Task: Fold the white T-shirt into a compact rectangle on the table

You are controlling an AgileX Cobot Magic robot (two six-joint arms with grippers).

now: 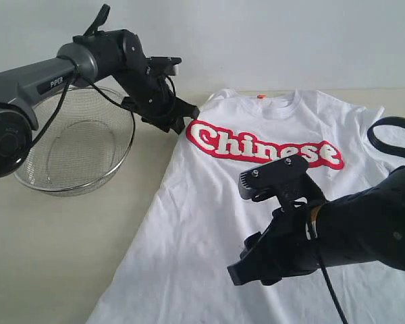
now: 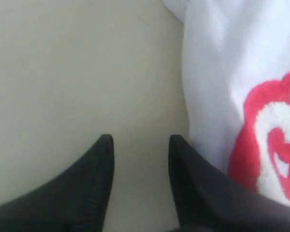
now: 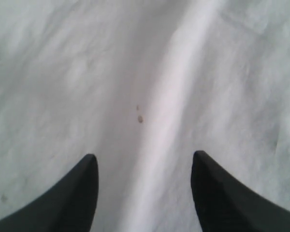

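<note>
Lying face up on the table [image 1: 54,256], the white T-shirt [image 1: 209,202] is spread open and unfolded, with its red band [image 1: 263,145] of lettering across the chest and the orange neck tag [image 1: 261,96] at the collar.

The left gripper [image 2: 140,140] hangs at the shirt's side edge, near the start of the lettering. Its jaws are released and hold nothing. Only bare tabletop shows between them. The shirt's edge lies just outside one finger [image 2: 193,183], with the first red letter beyond that finger. Whether that finger touches the cloth cannot be told. On the side of this gripper away from the shirt, a round wire-mesh basket [image 1: 74,145] stands on the table, apart from the garment.

The right gripper [image 3: 144,157] hovers over the shirt's lower body, below the lettering. Its jaws stand wide apart, released, grasping nothing. Plain white cloth fills the gap between them and spreads out past both fingers [image 3: 77,198]. A soft raised crease [image 3: 169,96] runs through the fabric ahead of the gap, and a small brownish speck [image 3: 140,119] sits just beside it, ahead of the middle of the jaws. These views do not show whether the fingertips press the cloth or hang above it.
</note>
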